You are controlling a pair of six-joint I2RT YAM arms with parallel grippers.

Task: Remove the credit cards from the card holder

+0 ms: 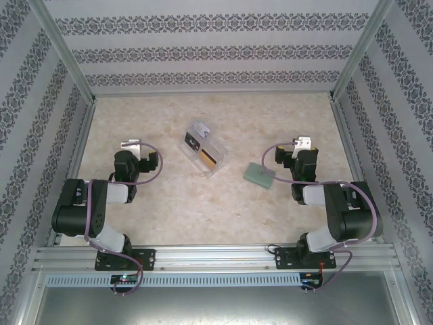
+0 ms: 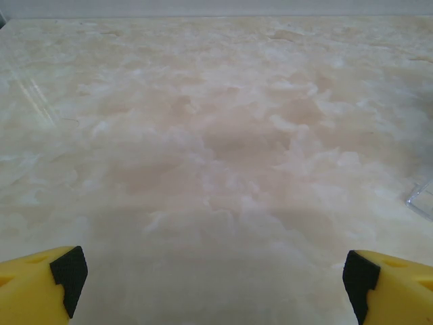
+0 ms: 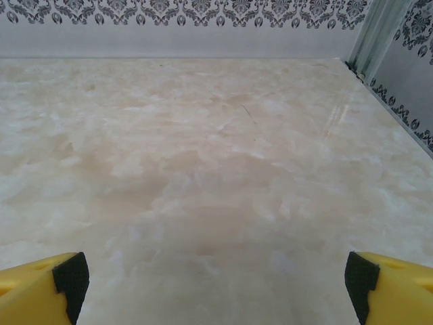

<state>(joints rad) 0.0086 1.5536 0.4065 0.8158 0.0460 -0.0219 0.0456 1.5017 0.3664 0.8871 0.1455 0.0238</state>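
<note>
Top view: the card holder [image 1: 259,172] lies flat on the surface [image 1: 169,203], just right of the clear box [image 1: 203,150]. Dark and gold credit cards [image 1: 191,142] appear to sit inside that box. Expect light, stiff, slippery cards, so pinch an exposed edge.

Left wrist view: the left gripper [image 2: 216,277] has wide, empty jaws, left of the box.

Right wrist view: the right gripper [image 3: 216,277] has wide, empty jaws.

Top view: fixed high, behind the arm bases [image 1: 123,260], looking down on the whole surface [image 1: 203,217]. Both wrist views: low, close over the surface, facing its far edge; the right one reaches the far right corner. Top and left wrist share a corner of the clear box [image 1: 203,156].
</note>
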